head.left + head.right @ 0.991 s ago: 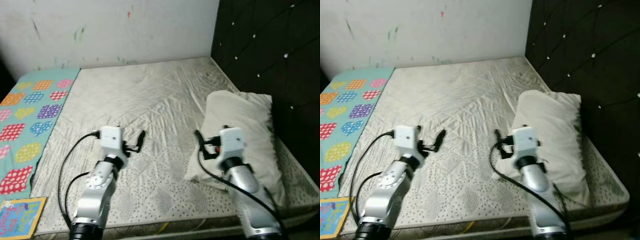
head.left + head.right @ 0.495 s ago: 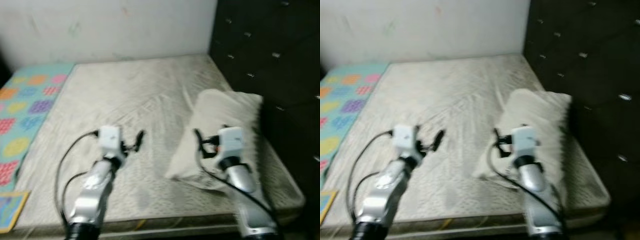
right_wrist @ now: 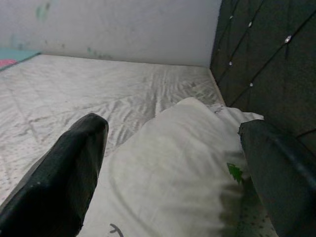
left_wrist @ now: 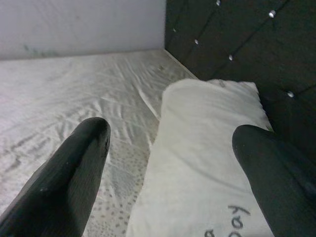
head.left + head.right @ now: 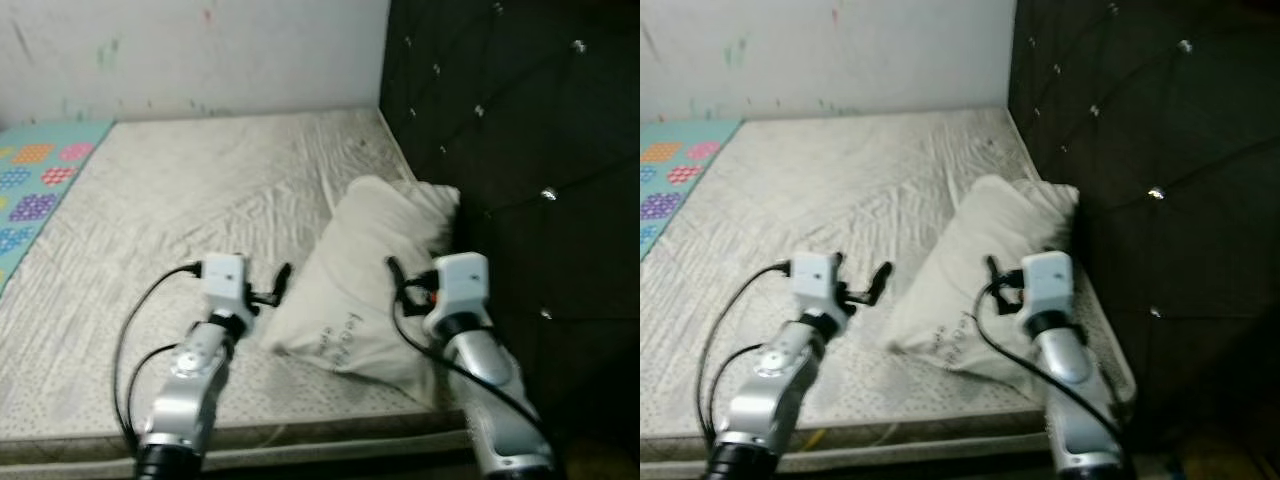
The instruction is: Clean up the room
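Here, pillow (image 5: 365, 270) on mattress (image 5: 180, 200); tufted headboard (image 5: 500, 150) beside.

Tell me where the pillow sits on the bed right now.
The pillow lies on the mattress on the robot's right, its far end against the dark tufted headboard, between the open left gripper and right gripper.

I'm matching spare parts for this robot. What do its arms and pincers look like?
Both arms are silver metal with black cuffs near the base. A white boxy wrist block tops each, with black cables looping down. The left pincer and right pincer have long black fingers.
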